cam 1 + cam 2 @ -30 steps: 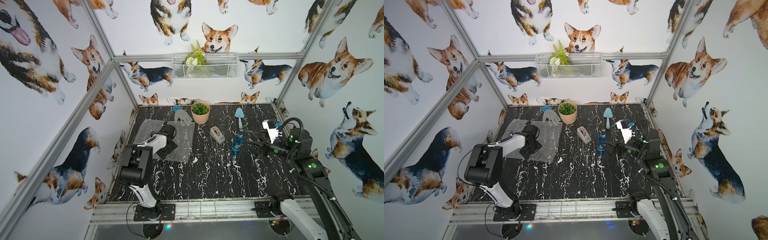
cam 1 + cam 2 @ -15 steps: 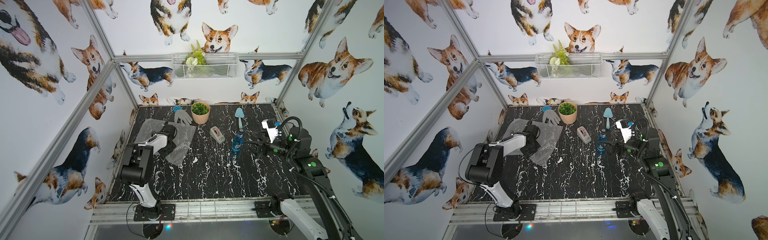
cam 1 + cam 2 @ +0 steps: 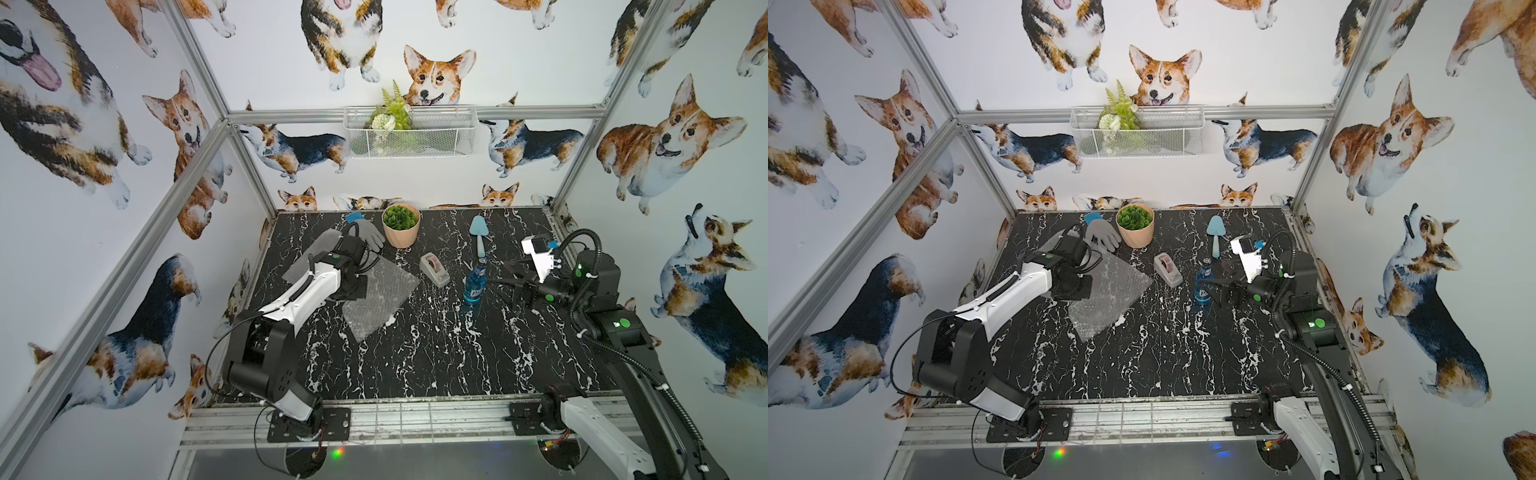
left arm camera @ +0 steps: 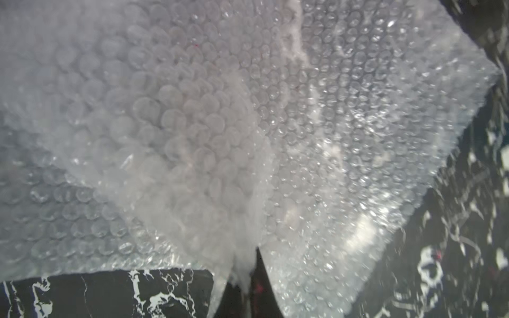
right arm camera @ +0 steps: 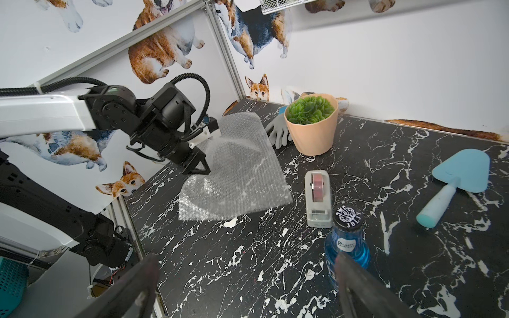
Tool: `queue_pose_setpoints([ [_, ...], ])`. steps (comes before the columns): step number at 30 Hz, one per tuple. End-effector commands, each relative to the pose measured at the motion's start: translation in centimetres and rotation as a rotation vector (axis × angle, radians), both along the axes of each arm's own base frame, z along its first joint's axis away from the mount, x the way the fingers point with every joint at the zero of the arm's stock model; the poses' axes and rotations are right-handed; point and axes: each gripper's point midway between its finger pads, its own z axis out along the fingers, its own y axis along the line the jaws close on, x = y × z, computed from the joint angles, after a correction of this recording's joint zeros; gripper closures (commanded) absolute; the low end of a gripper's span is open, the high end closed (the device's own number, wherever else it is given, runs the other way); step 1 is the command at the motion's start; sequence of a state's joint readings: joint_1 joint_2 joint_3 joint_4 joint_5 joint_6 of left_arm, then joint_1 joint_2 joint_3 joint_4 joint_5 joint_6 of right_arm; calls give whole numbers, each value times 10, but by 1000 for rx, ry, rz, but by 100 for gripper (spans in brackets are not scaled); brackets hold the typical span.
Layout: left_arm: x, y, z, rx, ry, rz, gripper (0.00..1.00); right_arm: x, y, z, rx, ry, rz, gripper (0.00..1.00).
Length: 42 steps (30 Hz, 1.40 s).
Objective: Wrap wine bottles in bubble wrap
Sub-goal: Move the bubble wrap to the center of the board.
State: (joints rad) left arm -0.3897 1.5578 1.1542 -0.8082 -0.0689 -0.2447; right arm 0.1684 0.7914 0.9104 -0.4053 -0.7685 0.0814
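The bubble wrap [image 3: 384, 297] [image 3: 1111, 297] is a clear bubbled sheet on the left half of the black marble table, one edge raised and creased. My left gripper [image 4: 248, 264] [image 5: 202, 169] is shut on that raised edge, and the sheet fills the left wrist view [image 4: 248, 124]. The wine bottle [image 3: 473, 286] [image 3: 1203, 286] [image 5: 345, 242] stands upright right of centre, blue liquid under a dark cap. My right gripper [image 3: 498, 274] [image 5: 246, 261] is open and high beside it. One of its fingers [image 5: 355, 278] stands just in front of the bottle; nothing is between the jaws.
A tape dispenser [image 3: 434, 270] lies between sheet and bottle. A light-blue trowel [image 3: 480, 237] lies behind the bottle. A peach plant pot [image 3: 401, 226] and a grey glove [image 3: 368, 235] sit at the back. A wire basket [image 3: 409, 133] hangs on the back wall.
My left gripper has shut on the bubble wrap, lifted its edge and dragged the sheet toward the table's middle, creasing it. The right gripper stays open by the bottle.
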Motion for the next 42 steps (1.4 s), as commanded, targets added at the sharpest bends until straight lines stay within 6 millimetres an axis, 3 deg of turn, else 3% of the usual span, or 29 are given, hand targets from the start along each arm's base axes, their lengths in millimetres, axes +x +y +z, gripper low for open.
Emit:
queue_pose_setpoints([
  [1,-45,-26,1,-24,93,-216,100,2,1,8,-13,-47,16,0],
  [5,-68,-17,12,7,118,-249,100,1,2,7,-20,-46,24,0],
  [8,-70,-5,17,60,96,-285,99,1,1,5,-33,-48,23,0],
  [13,-41,2,-7,47,137,-225,97,6,1,0,-22,-46,15,0],
  [15,-27,-11,-7,-2,118,-193,92,7,1,-2,-18,-39,4,0],
  [18,-22,-23,-16,-39,118,-210,87,7,-3,-7,-37,-35,-20,0],
  [22,-23,-4,-39,68,179,-200,77,12,-16,-24,-98,-15,-106,0],
  [25,-15,-1,-41,71,159,-167,61,22,-33,-36,-119,-27,-237,0],
  [30,8,8,-42,109,128,-121,57,37,-51,-52,-144,-79,-361,3],
  [34,19,4,-28,96,101,-103,48,52,-56,-65,-91,-159,-422,3],
  [39,19,-16,-2,-69,52,-28,36,72,-39,-81,37,-124,-383,5],
  [42,12,-30,13,-198,28,6,20,86,-27,-100,46,-124,-363,5],
])
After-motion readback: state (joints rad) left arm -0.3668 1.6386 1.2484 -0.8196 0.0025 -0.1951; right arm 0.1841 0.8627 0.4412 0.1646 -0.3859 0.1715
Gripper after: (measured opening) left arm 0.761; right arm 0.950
